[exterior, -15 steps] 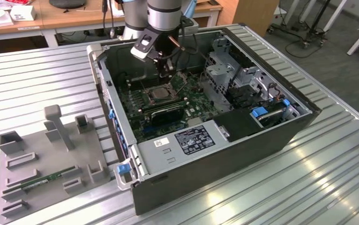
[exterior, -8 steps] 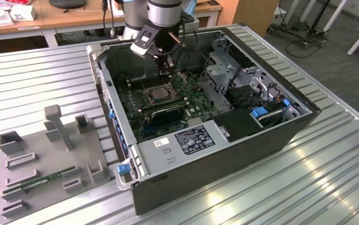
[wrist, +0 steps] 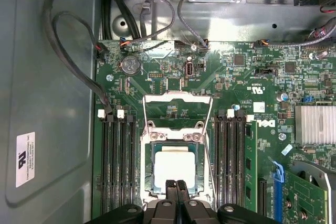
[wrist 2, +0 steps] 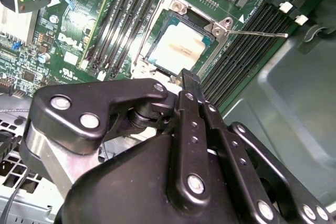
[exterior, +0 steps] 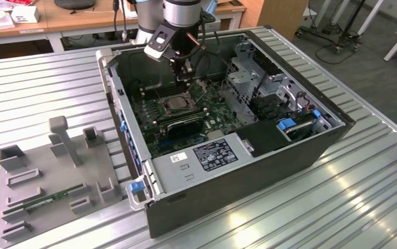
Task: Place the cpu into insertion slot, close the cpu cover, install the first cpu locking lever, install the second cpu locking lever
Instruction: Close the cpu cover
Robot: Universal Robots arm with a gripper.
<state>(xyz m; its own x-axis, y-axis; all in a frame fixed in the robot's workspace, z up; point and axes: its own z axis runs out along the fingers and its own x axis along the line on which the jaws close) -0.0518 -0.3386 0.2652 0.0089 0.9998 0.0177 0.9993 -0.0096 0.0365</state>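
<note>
You are looking at the small flat square cpu with its silver-tan metal face, already sitting in the dark square insertion slot on the green circuit board. The thin silver cut-out cpu cover is lying open, tipped back from the slot's edge opposite the gripper. A thin silver wire locking lever is sticking out beside the slot, unlatched. So the cover and both levers are remaining. The black gripper is hanging over the slot's edge, its fingers pressed together and gripping nothing.
</note>
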